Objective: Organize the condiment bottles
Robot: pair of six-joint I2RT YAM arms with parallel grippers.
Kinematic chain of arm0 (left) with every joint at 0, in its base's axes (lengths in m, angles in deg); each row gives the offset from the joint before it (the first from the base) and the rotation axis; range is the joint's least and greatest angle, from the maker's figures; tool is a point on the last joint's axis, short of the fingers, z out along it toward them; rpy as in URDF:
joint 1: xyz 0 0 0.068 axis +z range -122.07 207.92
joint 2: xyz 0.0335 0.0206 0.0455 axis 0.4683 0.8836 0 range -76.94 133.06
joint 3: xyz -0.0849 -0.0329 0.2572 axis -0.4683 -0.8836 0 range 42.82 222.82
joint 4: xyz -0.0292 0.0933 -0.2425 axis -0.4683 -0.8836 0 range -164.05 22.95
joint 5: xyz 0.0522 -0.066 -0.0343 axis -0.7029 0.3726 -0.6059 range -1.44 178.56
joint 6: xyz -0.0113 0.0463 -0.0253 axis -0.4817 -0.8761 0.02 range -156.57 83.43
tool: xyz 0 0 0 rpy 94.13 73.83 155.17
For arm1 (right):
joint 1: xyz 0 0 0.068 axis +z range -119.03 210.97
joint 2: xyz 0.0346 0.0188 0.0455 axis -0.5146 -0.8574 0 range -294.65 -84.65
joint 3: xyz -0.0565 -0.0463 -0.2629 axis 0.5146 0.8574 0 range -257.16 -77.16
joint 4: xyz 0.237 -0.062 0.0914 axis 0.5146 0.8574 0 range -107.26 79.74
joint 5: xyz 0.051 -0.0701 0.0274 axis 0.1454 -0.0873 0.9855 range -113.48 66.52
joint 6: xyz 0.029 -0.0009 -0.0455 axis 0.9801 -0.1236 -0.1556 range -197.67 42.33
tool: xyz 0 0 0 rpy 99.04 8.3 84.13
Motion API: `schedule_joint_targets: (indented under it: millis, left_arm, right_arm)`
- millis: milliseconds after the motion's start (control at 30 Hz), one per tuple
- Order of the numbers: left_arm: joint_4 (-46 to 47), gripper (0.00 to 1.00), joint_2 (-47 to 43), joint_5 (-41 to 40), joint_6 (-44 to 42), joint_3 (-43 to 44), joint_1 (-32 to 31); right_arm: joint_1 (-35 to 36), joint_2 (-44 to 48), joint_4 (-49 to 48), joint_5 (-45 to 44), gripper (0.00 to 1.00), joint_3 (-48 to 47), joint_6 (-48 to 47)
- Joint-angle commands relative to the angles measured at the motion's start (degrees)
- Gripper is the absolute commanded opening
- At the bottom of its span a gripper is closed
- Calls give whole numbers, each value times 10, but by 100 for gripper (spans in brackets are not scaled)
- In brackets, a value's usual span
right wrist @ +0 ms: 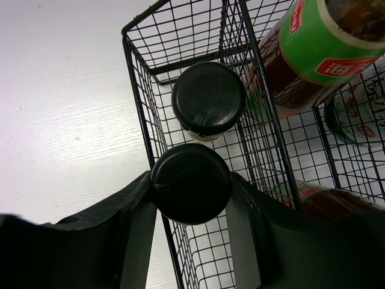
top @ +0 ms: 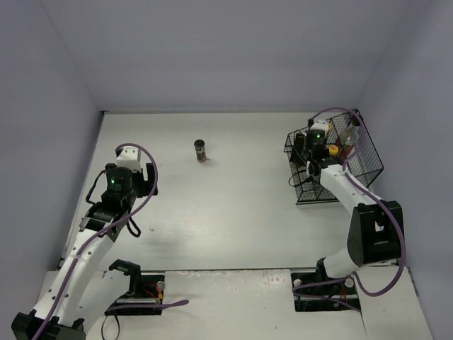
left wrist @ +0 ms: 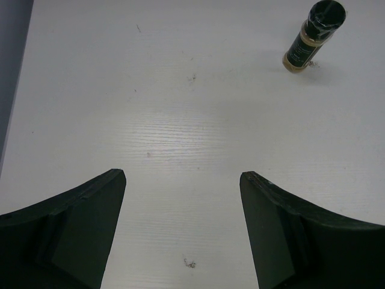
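Observation:
One short dark spice jar [top: 201, 151] [left wrist: 314, 36] with a black lid stands upright on the white table, far ahead and to the right of my open left gripper [top: 145, 181] [left wrist: 182, 177], which holds nothing. My right gripper [right wrist: 191, 180] [top: 309, 157] is shut on a second spice jar [right wrist: 190, 182], seen lid-on, held above the near left rim of the black wire basket [top: 368, 166] [right wrist: 137, 84]. A third spice jar [right wrist: 207, 99] stands inside the basket just beyond it. Reddish-brown sauce bottles [right wrist: 310, 57] with green-red labels lie in the neighbouring compartment; a yellow cap [top: 333, 149] shows from above.
The basket sits at the table's right side near the right wall. A wire divider [right wrist: 264, 96] separates the jar compartment from the sauce bottles. Grey walls close the table at the back and on both sides.

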Motion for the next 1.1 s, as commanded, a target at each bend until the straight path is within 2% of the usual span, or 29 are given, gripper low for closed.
schedule_joint_targets:
  millis: [0,100,500,700,867,1067]
  left_arm:
    - [32,77,3,3,-2,10,-2]
    - [32,77,1,4,-2,10,-2]
    - [31,77,-1,2,-2,10,-3]
    - [30,77,-2,2,-2,10,-3]
    - [29,77,-1,0,-3,10,-2]
    - [31,77,-1,-1,-3,9,-2]
  right_arm:
    - [-3,9,-14,-3,48,-20,-1]
    - [-3,27,-6,-3,59,-23,-3]
    - [6,76,48,37,74,-76,-16]
    - [56,97,80,42,86,-143,-37]
    - [113,69,73,107,95,-186,-62]
    - [181,-15,29,169,99,-231,-83]
